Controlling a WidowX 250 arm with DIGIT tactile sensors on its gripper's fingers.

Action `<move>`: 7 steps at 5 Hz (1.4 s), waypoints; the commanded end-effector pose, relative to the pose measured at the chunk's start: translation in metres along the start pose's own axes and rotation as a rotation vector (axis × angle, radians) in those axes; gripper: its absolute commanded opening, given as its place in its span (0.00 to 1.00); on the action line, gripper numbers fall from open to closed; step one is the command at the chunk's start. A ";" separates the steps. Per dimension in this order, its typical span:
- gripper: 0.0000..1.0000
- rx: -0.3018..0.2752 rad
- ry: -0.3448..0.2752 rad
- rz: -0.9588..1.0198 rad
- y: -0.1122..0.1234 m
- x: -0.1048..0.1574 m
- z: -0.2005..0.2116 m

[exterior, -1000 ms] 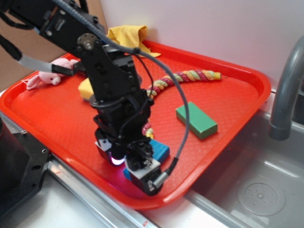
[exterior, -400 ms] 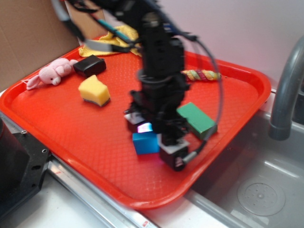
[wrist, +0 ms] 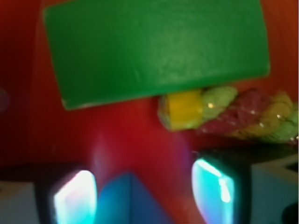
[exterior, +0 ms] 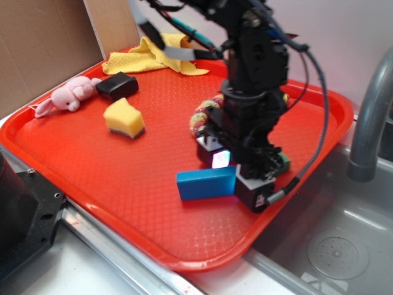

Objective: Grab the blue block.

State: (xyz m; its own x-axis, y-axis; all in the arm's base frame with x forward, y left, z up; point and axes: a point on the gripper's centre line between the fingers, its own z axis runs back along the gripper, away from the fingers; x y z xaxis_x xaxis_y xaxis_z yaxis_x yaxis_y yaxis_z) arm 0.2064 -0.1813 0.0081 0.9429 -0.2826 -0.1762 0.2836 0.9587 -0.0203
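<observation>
Pincer point(exterior: 228, 173) sits low at the frame's lower center, fingers spread around 1 end of the blue block point(exterior: 206, 183) on the red tray point(exterior: 73, 160), so closing and lifting remain.

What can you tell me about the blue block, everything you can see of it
The blue block is a solid, bright-blue rectangular brick with flat matte faces and sharp edges. It stands on a long edge on the red tray, near the front rim, one broad face toward the exterior camera. Its right end sits at the pincer; the wrist view shows a blue corner between the two glowing fingers. Whether they actually press on it cannot be told. The green block is mostly hidden behind the arm.
</observation>
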 end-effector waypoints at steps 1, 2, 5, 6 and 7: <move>0.00 -0.039 -0.029 -0.073 -0.001 -0.049 -0.002; 1.00 -0.044 -0.061 -0.073 0.002 -0.056 0.002; 1.00 -0.010 -0.299 -0.454 0.007 -0.102 0.074; 1.00 -0.010 -0.249 -0.602 0.015 -0.118 0.085; 1.00 0.033 -0.257 -0.852 0.035 -0.118 0.068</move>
State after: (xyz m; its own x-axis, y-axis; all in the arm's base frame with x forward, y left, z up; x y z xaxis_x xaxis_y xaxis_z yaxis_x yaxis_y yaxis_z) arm 0.1266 -0.1192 0.0929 0.4098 -0.9087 0.0795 0.9122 0.4083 -0.0346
